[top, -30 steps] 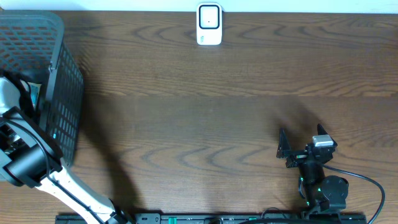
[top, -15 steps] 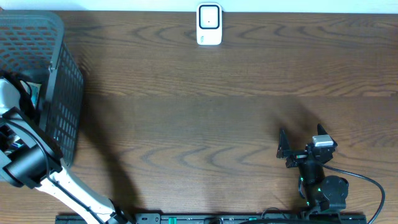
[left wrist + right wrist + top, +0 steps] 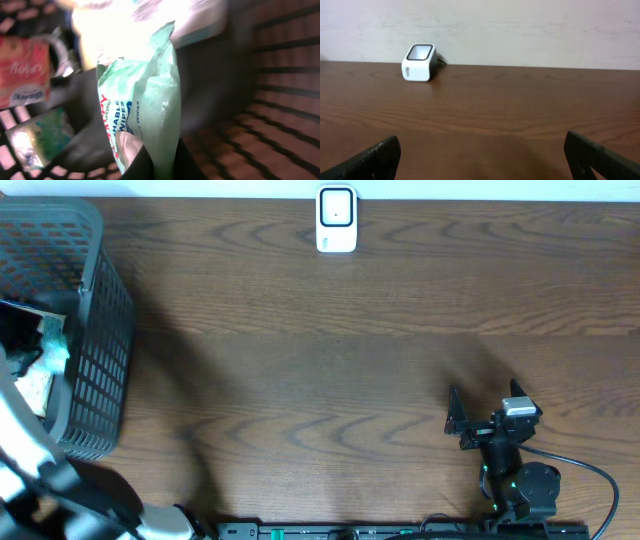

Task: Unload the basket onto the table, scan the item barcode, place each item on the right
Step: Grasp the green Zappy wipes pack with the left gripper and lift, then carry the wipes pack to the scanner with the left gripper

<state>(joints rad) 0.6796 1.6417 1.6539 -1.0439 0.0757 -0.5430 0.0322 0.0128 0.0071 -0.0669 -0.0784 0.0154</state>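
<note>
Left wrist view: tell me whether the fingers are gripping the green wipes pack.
Yes, the left fingers pinch the bottom edge of the green wipes pack inside the basket.

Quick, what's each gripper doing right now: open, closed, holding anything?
Left gripper: closed on the green wipes pack, inside the basket.
Right gripper: open, holding nothing.

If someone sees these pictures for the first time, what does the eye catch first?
The pale green wipes pack, pinched in the shut left gripper inside the dark basket at the left end of the table. Next, the small white scanner alone at the far edge, and the right gripper open at the near right.
</note>
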